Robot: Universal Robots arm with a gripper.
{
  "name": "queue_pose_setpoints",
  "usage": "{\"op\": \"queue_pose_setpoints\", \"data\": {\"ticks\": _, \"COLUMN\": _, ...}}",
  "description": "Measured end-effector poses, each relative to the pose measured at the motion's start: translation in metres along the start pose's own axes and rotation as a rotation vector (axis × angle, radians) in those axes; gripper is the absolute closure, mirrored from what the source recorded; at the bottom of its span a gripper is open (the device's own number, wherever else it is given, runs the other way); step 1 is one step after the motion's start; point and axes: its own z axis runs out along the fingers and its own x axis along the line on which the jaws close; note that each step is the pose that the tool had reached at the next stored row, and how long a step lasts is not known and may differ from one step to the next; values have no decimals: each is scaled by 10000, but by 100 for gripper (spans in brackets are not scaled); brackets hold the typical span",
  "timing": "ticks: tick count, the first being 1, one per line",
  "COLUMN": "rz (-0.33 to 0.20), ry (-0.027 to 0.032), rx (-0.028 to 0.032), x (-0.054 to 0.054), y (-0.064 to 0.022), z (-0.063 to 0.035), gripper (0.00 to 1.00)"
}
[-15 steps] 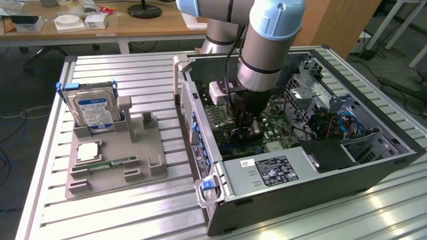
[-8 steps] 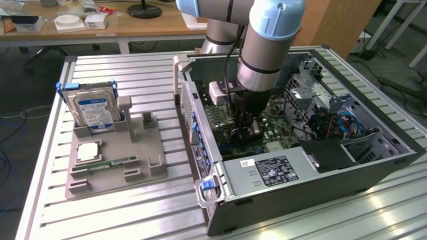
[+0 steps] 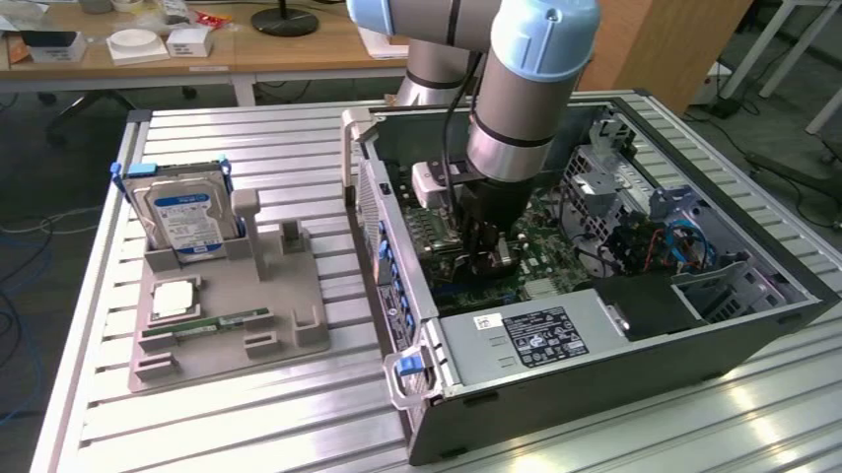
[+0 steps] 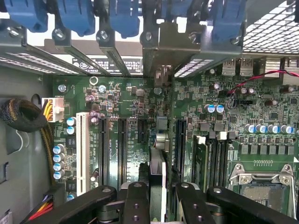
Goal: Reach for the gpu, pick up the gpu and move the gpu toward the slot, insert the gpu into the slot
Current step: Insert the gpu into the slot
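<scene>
My gripper is shut on the gpu, a thin card seen edge-on between the two black fingers. Its pale metal end bracket stands against the case's rear openings, under the blue clips. The card stands upright over the green motherboard, between long black slots. The slot right under it is hidden by the card, and I cannot tell whether the card is seated. In the exterior view the gripper reaches down into the open computer case.
Outside the case, a grey fixture holds a silver hard drive and a green memory stick. Inside are the power supply, a white slot, a memory module, the processor socket and cable bundles.
</scene>
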Motion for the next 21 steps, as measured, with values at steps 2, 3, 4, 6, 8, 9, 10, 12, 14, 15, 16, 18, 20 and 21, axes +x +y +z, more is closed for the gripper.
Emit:
{"op": "queue_pose_setpoints", "data": {"ticks": 2, "rz": -4, "ry": -3, "rx": 5, "x": 0, "y": 5, "z": 19, "gripper": 73}}
{"op": "queue_pose_setpoints", "data": {"ticks": 3, "rz": -9, "ry": -5, "rx": 6, "x": 1, "y": 4, "z": 27, "gripper": 73}}
{"op": "queue_pose_setpoints", "data": {"ticks": 4, "rz": -8, "ry": -4, "rx": 5, "x": 1, "y": 4, "z": 26, "gripper": 73}}
{"op": "queue_pose_setpoints", "data": {"ticks": 6, "rz": -1, "ry": -2, "rx": 2, "x": 0, "y": 8, "z": 25, "gripper": 73}}
{"op": "queue_pose_setpoints", "data": {"ticks": 8, "rz": 0, "ry": -2, "rx": 0, "x": 0, "y": 8, "z": 25, "gripper": 73}}
{"op": "queue_pose_setpoints", "data": {"ticks": 9, "rz": 0, "ry": -1, "rx": 0, "x": 0, "y": 8, "z": 25, "gripper": 73}}
{"op": "queue_pose_setpoints", "data": {"ticks": 10, "rz": 0, "ry": -1, "rx": 0, "x": 0, "y": 8, "z": 24, "gripper": 73}}
{"op": "queue_pose_setpoints", "data": {"ticks": 12, "rz": 0, "ry": -1, "rx": 0, "x": 0, "y": 9, "z": 24, "gripper": 73}}
{"op": "queue_pose_setpoints", "data": {"ticks": 14, "rz": 8, "ry": -28, "rx": 1, "x": -1, "y": 14, "z": 21, "gripper": 73}}
{"op": "queue_pose_setpoints", "data": {"ticks": 15, "rz": 8, "ry": -31, "rx": 21, "x": -1, "y": 12, "z": 9, "gripper": 73}}
{"op": "queue_pose_setpoints", "data": {"ticks": 16, "rz": 5, "ry": -39, "rx": 37, "x": -1, "y": 11, "z": -9, "gripper": 73}}
{"op": "queue_pose_setpoints", "data": {"ticks": 18, "rz": -2, "ry": -38, "rx": 65, "x": -2, "y": 8, "z": -65, "gripper": 66}}
{"op": "queue_pose_setpoints", "data": {"ticks": 20, "rz": -5, "ry": -39, "rx": 84, "x": -3, "y": 6, "z": -126, "gripper": 66}}
{"op": "queue_pose_setpoints", "data": {"ticks": 21, "rz": -3, "ry": -39, "rx": 93, "x": -4, "y": 7, "z": -157, "gripper": 66}}
